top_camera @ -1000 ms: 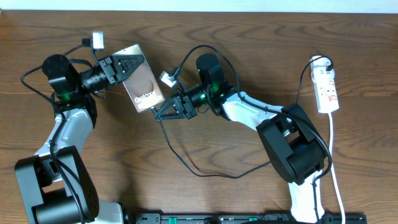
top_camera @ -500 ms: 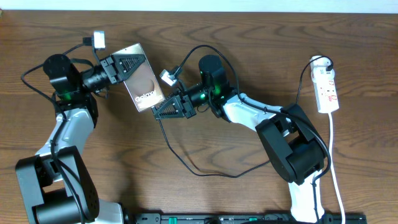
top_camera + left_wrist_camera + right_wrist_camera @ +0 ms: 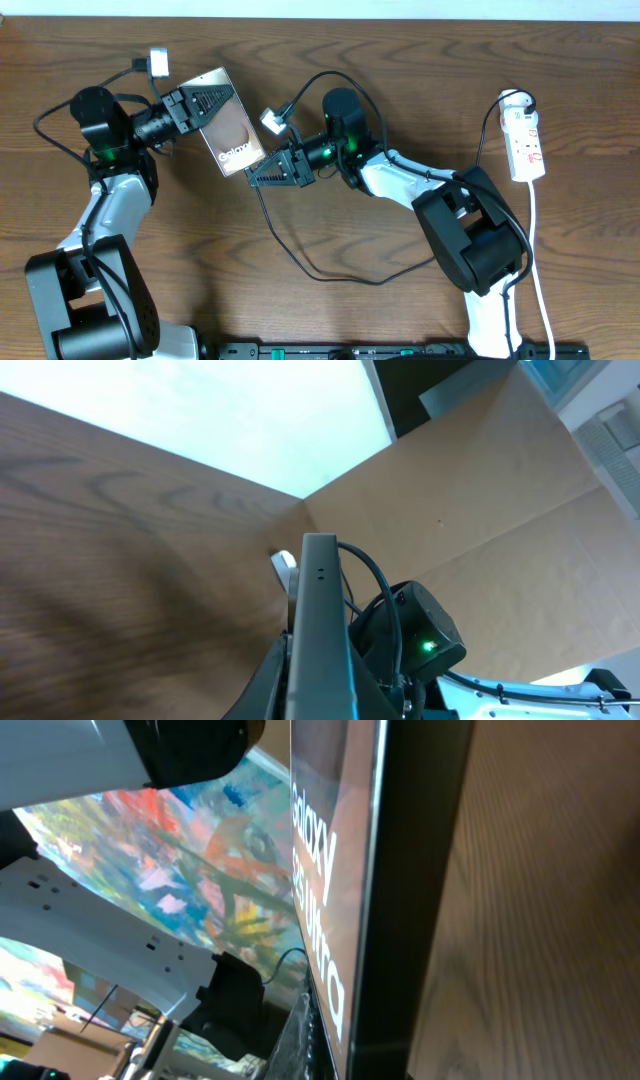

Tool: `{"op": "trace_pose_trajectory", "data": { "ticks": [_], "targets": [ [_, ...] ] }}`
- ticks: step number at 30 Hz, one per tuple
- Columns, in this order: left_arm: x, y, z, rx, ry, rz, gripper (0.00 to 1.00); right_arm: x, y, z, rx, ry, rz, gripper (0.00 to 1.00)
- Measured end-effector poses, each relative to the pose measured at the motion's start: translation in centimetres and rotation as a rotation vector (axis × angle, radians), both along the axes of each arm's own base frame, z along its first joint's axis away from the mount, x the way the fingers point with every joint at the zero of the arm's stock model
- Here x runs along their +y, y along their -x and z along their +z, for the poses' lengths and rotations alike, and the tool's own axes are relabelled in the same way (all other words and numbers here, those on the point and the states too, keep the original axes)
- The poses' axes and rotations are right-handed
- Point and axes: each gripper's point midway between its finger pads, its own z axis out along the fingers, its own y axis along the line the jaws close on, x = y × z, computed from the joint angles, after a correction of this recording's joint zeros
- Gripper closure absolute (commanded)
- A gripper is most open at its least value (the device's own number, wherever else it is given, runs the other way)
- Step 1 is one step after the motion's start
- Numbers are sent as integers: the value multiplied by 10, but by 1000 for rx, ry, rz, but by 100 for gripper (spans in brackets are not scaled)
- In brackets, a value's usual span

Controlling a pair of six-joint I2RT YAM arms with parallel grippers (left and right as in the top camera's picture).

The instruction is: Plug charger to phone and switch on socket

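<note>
The bronze phone [image 3: 236, 145] with white Galaxy lettering is held tilted off the table by my left gripper [image 3: 210, 103], which is shut on its upper end. In the left wrist view the phone [image 3: 320, 600] stands edge-on between the jaws [image 3: 318, 695]. My right gripper [image 3: 262, 175] is shut at the phone's lower edge, with the thin black charger cable [image 3: 345, 283] trailing from it; the plug tip is hidden. In the right wrist view the phone [image 3: 325, 850] stands edge-on in mid-frame, right against the fingers [image 3: 335, 1040]. The white socket [image 3: 527, 142] lies at the far right.
The socket's white cord [image 3: 537, 250] runs down the right side toward the table's front. The charger cable loops across the table's middle toward the right arm's base [image 3: 470, 240]. A black rail [image 3: 380, 350] lines the front edge. A cardboard wall [image 3: 480, 510] stands behind.
My right gripper has crept slightly toward the table's back, closer against the phone's lower edge. The left gripper and phone have held still.
</note>
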Motion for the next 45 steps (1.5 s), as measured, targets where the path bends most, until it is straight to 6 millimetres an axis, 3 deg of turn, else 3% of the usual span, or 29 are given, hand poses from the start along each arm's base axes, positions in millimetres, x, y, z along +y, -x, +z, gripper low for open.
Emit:
{"op": "trace_pose_trajectory", "data": {
  "ticks": [4,8,10,11,13,17,25,28,33,39,45],
  "targets": [
    [-1,-1,3,-12,-3,1,93,-2,-4,3,-5,-9,-10,98],
    [-1,-2,3,-12,-4,2,92,-5,-11,2,8,-3,-32,77],
    [-6,4,1,-4,-2,-37,93,-6,-23,5,-5,-7,-85,51],
    [-11,8,-2,7,1,-60,93,-7,-30,7,-12,-11,-111,27],
    [-18,14,-4,18,6,-102,93,-8,-40,10,-16,-12,-153,1],
    [-25,23,-4,22,9,-161,92,-9,-51,9,-14,-7,-204,1],
    [-24,25,-4,10,4,-168,92,-10,-53,9,-10,-5,-215,1],
    [-12,21,-5,8,2,-132,93,-13,-57,9,-2,-3,-223,1],
    [33,11,-16,98,30,12,92,-27,-71,9,8,0,-261,1],
    [83,12,-55,310,82,188,92,-44,-88,10,10,0,-304,1],
    [87,32,-106,520,40,264,93,-49,-92,10,10,0,-316,1]
  ]
}}
